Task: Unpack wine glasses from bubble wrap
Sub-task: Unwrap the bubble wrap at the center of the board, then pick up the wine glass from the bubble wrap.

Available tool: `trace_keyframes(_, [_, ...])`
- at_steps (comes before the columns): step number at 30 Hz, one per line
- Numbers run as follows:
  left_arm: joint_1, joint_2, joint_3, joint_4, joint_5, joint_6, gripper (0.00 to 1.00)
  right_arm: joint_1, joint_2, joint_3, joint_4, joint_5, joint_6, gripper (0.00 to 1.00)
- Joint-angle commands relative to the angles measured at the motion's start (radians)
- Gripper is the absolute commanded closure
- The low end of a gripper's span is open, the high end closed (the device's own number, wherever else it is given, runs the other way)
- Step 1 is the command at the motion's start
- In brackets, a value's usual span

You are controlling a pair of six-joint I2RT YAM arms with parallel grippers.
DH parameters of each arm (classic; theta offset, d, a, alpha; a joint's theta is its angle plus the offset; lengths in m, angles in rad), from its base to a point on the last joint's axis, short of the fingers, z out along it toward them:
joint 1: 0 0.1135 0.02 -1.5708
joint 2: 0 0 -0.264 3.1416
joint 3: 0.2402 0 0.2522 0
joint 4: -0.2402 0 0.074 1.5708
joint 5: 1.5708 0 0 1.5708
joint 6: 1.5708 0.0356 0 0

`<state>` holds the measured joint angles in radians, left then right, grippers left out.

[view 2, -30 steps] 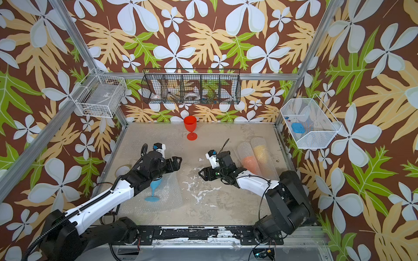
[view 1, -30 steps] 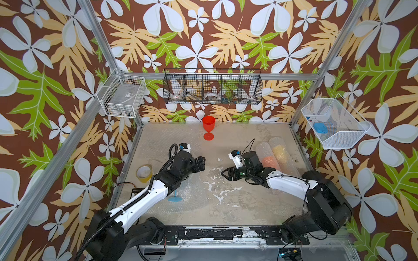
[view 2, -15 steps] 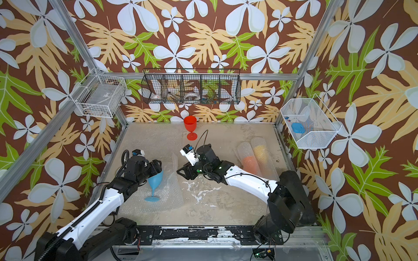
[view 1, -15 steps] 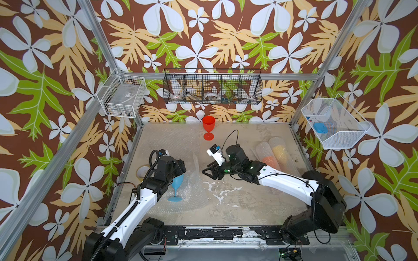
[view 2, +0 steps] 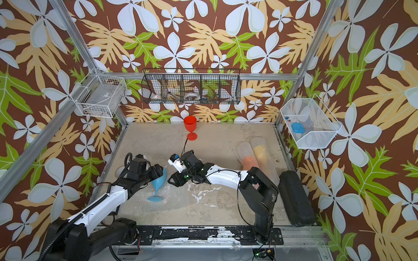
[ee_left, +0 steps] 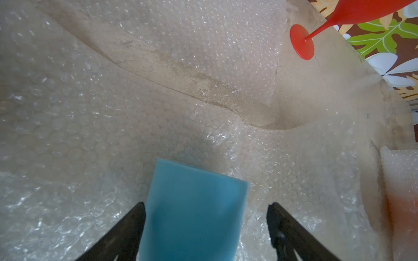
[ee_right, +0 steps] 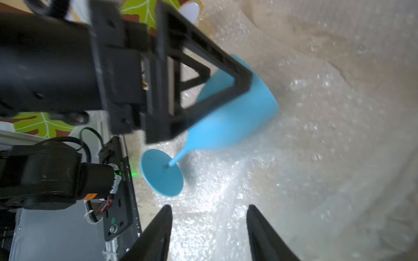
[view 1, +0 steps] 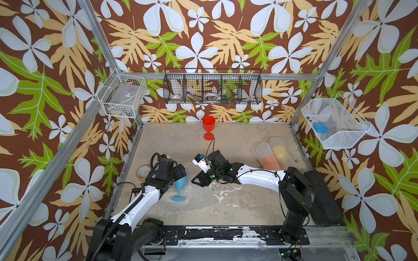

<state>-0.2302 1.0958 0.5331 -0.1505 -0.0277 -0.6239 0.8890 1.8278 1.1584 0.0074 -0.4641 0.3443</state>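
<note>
A light blue wine glass (view 1: pixel 181 182) tilts on flat bubble wrap (view 1: pixel 194 198) at the front left, its foot on the sheet. My left gripper (view 1: pixel 181 170) is open around its bowl (ee_left: pixel 194 203); one finger (ee_left: pixel 135 217) touches it and a gap shows at the other. My right gripper (view 1: pixel 195 180) is open just right of the glass, over the sheet (ee_right: pixel 209 206), with nothing between its fingers. A red wine glass (view 1: pixel 208 123) stands unwrapped at the back. Two bubble wrap tubes at the right hold an orange glass (view 1: pixel 268 156) and a yellow glass (view 1: pixel 279 150).
A yellowish tape roll (view 1: pixel 142 172) lies by the left wall behind my left arm. A black case (view 1: pixel 323 198) lies along the right edge. Wire baskets hang on the back wall (view 1: pixel 212 87), left wall (view 1: pixel 123 96) and right wall (view 1: pixel 334 123).
My left gripper has drawn back to the left, and the blue glass now stands tilted at its jaws. My right gripper has moved left, close to the glass.
</note>
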Motion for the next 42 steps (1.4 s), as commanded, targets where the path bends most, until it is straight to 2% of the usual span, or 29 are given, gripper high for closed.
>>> trace_keyframes(1, [0.002,0.004,-0.008,0.041,-0.017,0.017,0.14,-0.014,-0.003,-0.061,0.026,0.030,0.028,0.44])
trace_keyframes(7, [0.002,0.007,0.005,0.059,0.024,0.034,0.13,-0.015,0.053,-0.128,0.085,0.000,0.063,0.44])
trace_keyframes(15, [0.002,-0.016,0.021,0.017,0.014,0.060,0.09,-0.015,0.062,-0.120,0.091,0.002,0.065,0.44])
trace_keyframes(18, [0.000,0.011,0.039,-0.013,0.027,0.073,0.04,-0.014,0.068,-0.112,0.088,-0.011,0.063,0.44])
trace_keyframes(24, [-0.010,0.085,0.107,-0.158,-0.091,0.108,0.00,-0.015,0.066,-0.120,0.096,-0.011,0.071,0.43])
trace_keyframes(30, [-0.033,0.139,0.117,-0.193,-0.109,0.126,0.00,-0.015,0.072,-0.116,0.105,-0.017,0.076,0.43])
trace_keyframes(35, [-0.069,0.175,0.131,-0.213,-0.177,0.131,0.01,-0.015,0.071,-0.112,0.104,-0.016,0.074,0.43])
trace_keyframes(42, [-0.085,0.270,0.161,-0.228,-0.186,0.129,0.01,-0.014,0.068,-0.112,0.106,-0.018,0.076,0.42])
